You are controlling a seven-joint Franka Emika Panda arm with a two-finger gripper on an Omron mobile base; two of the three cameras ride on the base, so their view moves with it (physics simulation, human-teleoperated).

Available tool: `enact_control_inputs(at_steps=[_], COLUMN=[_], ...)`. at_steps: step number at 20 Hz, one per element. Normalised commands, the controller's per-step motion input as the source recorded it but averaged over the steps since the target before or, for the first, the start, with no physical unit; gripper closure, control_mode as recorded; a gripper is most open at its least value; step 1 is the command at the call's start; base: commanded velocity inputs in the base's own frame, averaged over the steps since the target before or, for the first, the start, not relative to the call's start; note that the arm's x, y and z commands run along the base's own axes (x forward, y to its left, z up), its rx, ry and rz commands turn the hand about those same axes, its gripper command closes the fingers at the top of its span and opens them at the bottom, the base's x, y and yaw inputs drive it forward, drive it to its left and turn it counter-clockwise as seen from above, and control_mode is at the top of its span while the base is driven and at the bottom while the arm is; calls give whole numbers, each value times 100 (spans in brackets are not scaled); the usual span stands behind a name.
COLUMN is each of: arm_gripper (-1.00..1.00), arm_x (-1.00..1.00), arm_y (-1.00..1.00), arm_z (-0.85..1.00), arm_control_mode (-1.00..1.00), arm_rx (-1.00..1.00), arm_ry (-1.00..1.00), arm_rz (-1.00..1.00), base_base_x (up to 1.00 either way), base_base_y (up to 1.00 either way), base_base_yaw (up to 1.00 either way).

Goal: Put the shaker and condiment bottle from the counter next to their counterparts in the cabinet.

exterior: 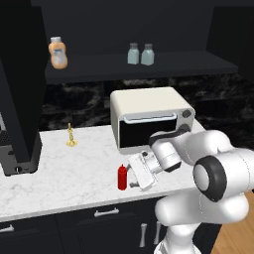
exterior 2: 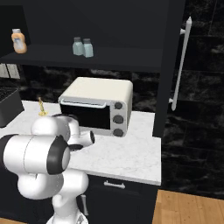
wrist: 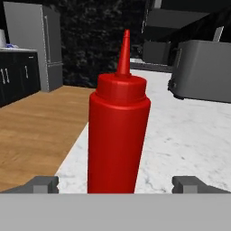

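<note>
- Two shakers are already standing side by side on the cabinet shelf, so that half looks done.
- The condiment bottle is still standing upright near the front edge of the bench, left of the toaster oven.
- The gripper is sitting released, fingertips just short of the bottle, not yet pinching.
- Remaining: grasping it and lifting it beside the orange bottle at the shelf's left.

Black marble wall, wooden floor.
</note>
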Motion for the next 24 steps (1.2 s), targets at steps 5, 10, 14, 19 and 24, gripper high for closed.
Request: enact_control_inputs(at_steps=[5, 10, 14, 19, 24], arm_gripper=[-100, -100, -100, -100, 100], arm_x=[13, 19, 3, 0, 0], arm_y=[14, 12, 14, 19, 32], arm_z=[-1, -1, -4, -10, -9], arm_control_mode=[-100, -100, -100, -100, -100], arm_rx=[0, 1, 0, 0, 0], arm_ry=[0, 0, 0, 0, 0], arm_rz=[0, 0, -1, -1, -5], base_base_x=[0, 0, 0, 0, 0], base_base_y=[0, 0, 0, 0, 0], base_base_yaw=[0, 0, 0, 0, 0])
